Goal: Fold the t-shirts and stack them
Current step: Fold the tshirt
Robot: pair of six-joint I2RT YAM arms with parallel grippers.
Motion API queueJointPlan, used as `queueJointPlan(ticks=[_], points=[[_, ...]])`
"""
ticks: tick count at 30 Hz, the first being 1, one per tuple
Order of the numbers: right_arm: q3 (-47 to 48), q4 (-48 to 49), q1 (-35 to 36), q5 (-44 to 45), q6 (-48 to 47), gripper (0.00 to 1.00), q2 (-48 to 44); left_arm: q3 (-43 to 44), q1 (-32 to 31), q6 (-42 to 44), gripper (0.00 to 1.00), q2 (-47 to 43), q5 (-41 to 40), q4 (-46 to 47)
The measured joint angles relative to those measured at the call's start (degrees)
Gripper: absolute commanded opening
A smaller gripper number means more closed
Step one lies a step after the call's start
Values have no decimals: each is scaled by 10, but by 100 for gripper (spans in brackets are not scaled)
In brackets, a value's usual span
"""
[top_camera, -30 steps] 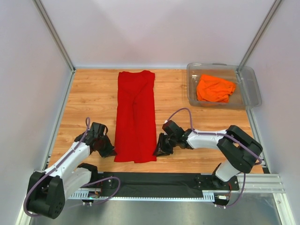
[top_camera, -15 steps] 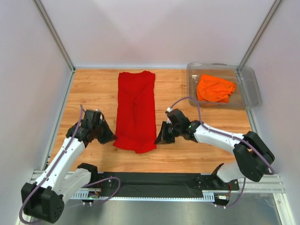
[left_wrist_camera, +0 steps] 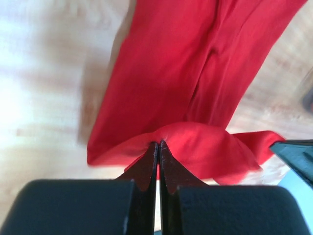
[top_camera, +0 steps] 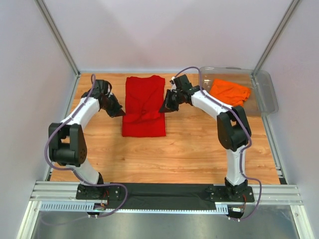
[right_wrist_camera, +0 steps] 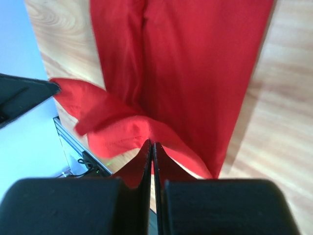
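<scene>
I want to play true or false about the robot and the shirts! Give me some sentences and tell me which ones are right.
1. The red t-shirt is on the wooden table. True.
2. The orange t-shirt lies on top of the red t-shirt. False: it sits in the clear bin at the far right.
3. The left tool is shut on the red t-shirt. True.
4. The right tool is open and reaching into the clear bin. False: it is shut on the red t-shirt too, pinching a fold of the cloth.
</scene>
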Motion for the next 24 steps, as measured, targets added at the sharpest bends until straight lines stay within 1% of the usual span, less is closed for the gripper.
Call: queueJointPlan(ticks=[3, 7, 11, 18, 19, 20, 21, 22, 24], points=[[61, -29, -11, -12, -14, 0, 54, 42, 17, 7, 0, 56, 24, 9], [98, -48, -23, -25, -19, 0, 94, 90, 28, 16, 0, 123, 49, 18], [157, -62, -35, -37, -26, 0, 144, 120, 33, 19, 0, 166, 68, 20], [204, -77, -55, -48, -29, 0, 186, 182, 34, 24, 0, 232, 90, 19], [210, -77, -58, -50, -29, 14, 192, 190, 34, 25, 1, 240, 90, 18], [221, -78, -61, -51, -28, 24, 201, 198, 34, 27, 9, 246, 89, 14], [236, -79, -65, -53, -31, 33, 214, 207, 35, 30, 21, 252, 84, 5], [260, -85, -70, -53, -36, 42, 229, 221, 36, 38, 30, 259, 75, -5], [338, -108, -81, -46, -51, 46, 273, 253, 39, 57, 30, 269, 43, -31]])
